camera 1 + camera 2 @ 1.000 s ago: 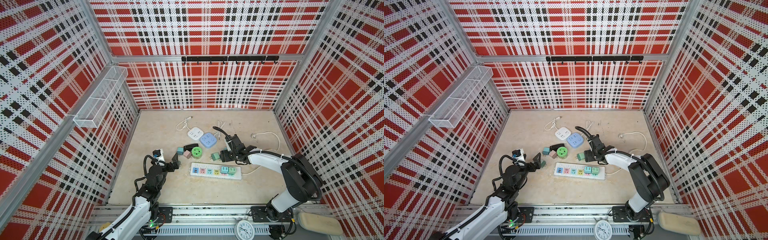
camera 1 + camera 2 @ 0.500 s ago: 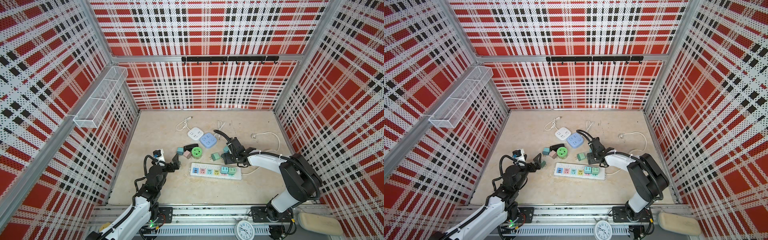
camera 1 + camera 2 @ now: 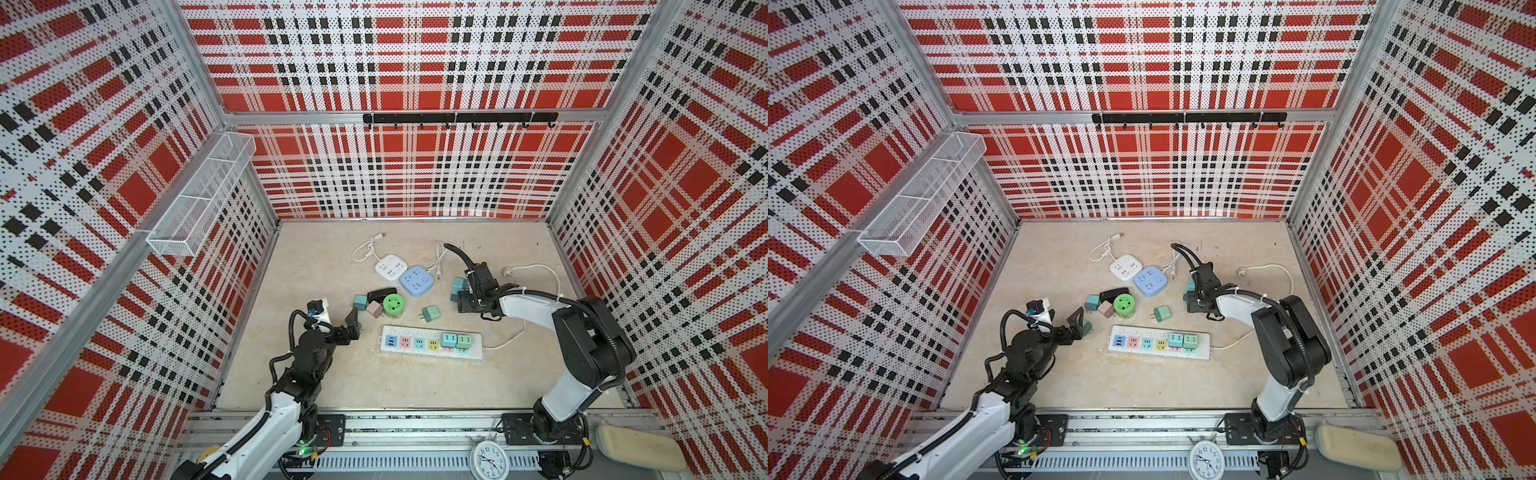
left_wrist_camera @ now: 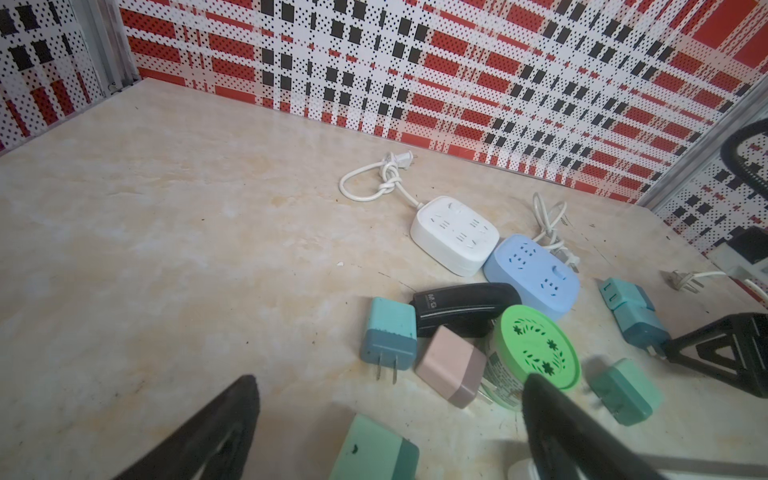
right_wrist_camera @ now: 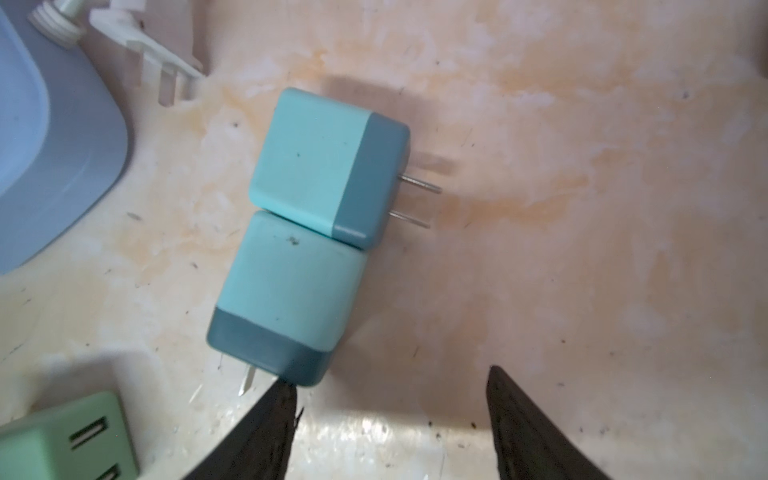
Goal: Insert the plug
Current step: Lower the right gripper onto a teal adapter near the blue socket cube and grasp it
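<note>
Over the last second my right gripper (image 5: 390, 378) has drawn back a little from the loose green plug (image 3: 430, 313), and its jaws have narrowed somewhat. They are spread now with only bare table between them. One of my fingers (image 5: 270, 428) touches the dark-based corner of the near teal plug (image 5: 286, 286), which lies flat with its prongs toward me. A second teal plug (image 5: 316, 162) lies against its far end, turned crosswise, prongs out to the side. Both rest on the table just beside the blue socket block (image 3: 417, 281), apart from the power strip (image 3: 415, 332). That strip lies nearer the front edge, with a teal and a green plug seated at its cable end. My left gripper (image 4: 390, 378) hovers well above the table at the strip's other end, jaws spread wide and holding nothing. Another green plug (image 4: 374, 453) lies on the table beneath them.
</note>
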Motion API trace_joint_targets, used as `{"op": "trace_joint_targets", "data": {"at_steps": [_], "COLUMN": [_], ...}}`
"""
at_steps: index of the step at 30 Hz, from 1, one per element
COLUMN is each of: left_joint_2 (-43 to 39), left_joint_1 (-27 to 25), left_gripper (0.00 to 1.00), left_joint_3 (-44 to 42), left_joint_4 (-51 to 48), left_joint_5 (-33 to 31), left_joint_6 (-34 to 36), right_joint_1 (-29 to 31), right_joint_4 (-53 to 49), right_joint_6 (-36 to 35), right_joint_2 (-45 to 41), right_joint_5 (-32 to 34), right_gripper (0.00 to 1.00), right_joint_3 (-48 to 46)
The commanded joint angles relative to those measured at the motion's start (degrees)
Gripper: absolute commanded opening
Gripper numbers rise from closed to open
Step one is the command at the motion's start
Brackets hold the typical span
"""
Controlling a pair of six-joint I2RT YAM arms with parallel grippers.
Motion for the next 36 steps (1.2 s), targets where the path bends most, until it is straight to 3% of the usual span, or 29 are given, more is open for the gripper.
{"op": "trace_joint_targets", "data": {"at_steps": [1, 8, 18, 24, 29, 36], "left_joint_2": [0.02, 0.64, 0.85, 1.34, 0.94, 1.44], "left_joint_1": [0.41, 0.46, 0.39, 0.43, 0.39, 0.41], "left_gripper": [0.99, 0.99, 0.99, 0.99, 0.99, 0.99], "left_joint_3": [1.59, 1.86, 2.00, 2.24, 2.03, 2.32], "left_joint_4": [0.34, 0.32, 0.35, 0.31, 0.36, 0.31], "left_joint_5": [-0.02, 0.79, 0.74, 0.92, 0.88, 1.15], "left_joint_6": [-0.97, -0.86, -0.92, -0.88, -0.89, -0.78], "right_joint_1": [-0.11, -0.12, -0.66, -0.65, -1.06, -5.06], "right_joint_4": [1.46, 6.94, -1.85, -3.35, -6.16, -5.02], "right_joint_6": [-0.52, 0.46, -5.28, -6.83, -8.01, -5.95], "right_joint_2": [-2.79, -7.81, 8.21, 12.18, 15.07, 15.11], "right_joint_5": [-0.61, -0.72, 0.48, 0.76, 5.66, 3.98], "right_gripper": [0.73, 0.74, 0.72, 0.79, 0.80, 0.78], "right_joint_3": [0.64, -1.51, 15.70, 18.03, 21.33, 20.81]}}
